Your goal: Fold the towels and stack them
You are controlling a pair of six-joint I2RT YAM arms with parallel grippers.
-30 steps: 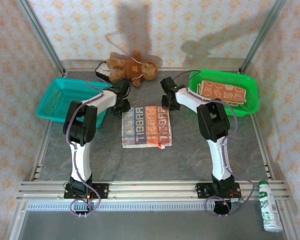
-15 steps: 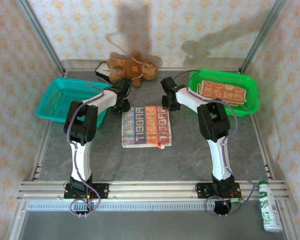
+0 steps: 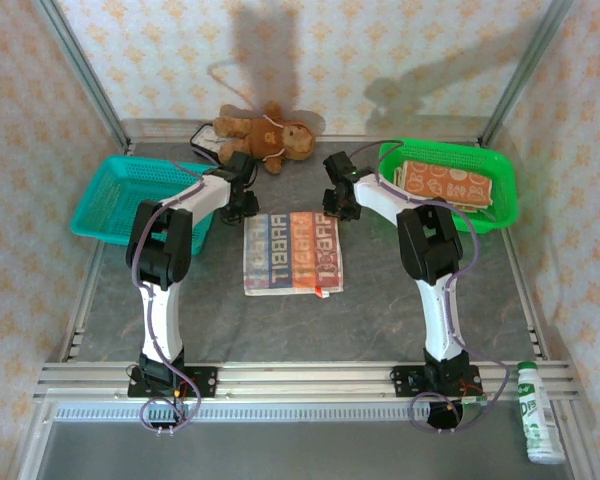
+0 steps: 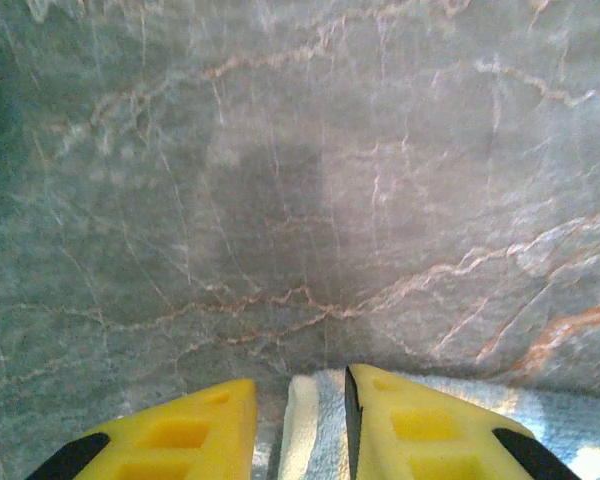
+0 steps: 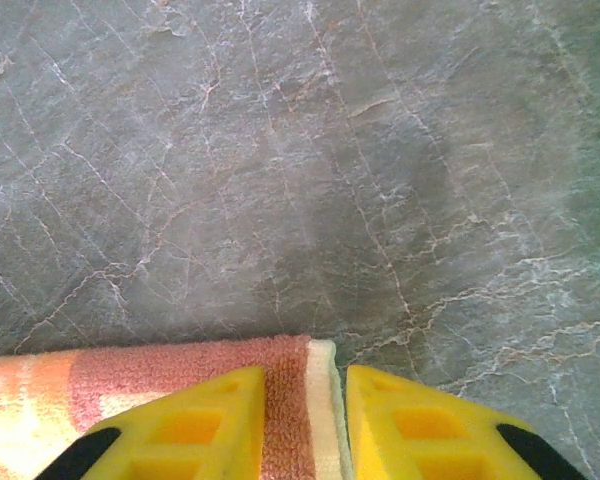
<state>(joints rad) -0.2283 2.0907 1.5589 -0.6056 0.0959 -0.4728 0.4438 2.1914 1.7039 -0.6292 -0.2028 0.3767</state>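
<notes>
**Soft, even light with faint shadows**

The top view is bright; large blurred shadows fall on the back wall (image 3: 280, 60). Just ahead of the left gripper (image 4: 300, 425) and the right gripper (image 5: 305, 420), a dim soft-edged shadow darkens the table (image 4: 460, 120).

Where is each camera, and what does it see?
Top camera: above and behind the arms, looking down on the table; both arms show.
Left wrist: on the left arm, facing the table; the left gripper shows.
Right wrist: on the right arm, facing the table; the right gripper shows.
Shared: both wrist views catch the towel.
</notes>
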